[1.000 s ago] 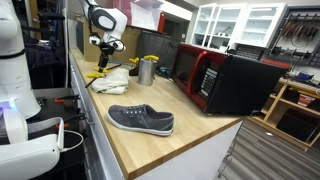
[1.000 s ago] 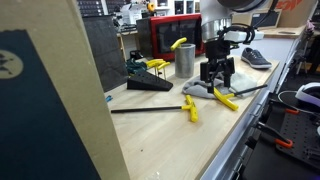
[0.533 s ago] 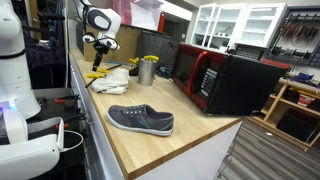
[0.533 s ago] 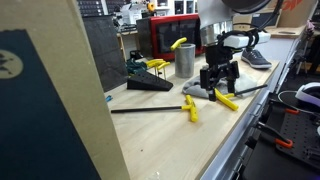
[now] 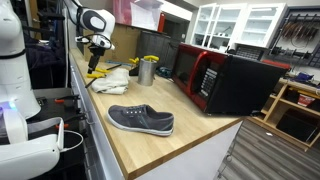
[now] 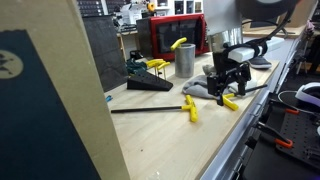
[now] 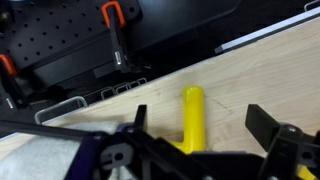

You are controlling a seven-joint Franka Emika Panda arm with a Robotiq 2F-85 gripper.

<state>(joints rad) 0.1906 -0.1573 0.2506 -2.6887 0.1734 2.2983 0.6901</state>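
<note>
Well, wide open and empty-handed

Wooden counter [image 5: 190, 145] fills mid-frame, microwave [image 5: 235, 82] at right, grey shoe [image 5: 141, 120] lower centre, white cloth [image 5: 113, 80] left of centre. Upper left, the gripper [image 5: 97, 56] hangs fully open, holding nothing, just above the yellow-handled tool [image 7: 192, 115] lying at the counter's edge.

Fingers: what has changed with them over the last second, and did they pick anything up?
The fingers moved sideways toward the edge of the counter and now stand open over a yellow-handled tool. They took hold of nothing and let nothing go. The shoe, metal cup, microwave and white cloth stayed where they were.
</note>
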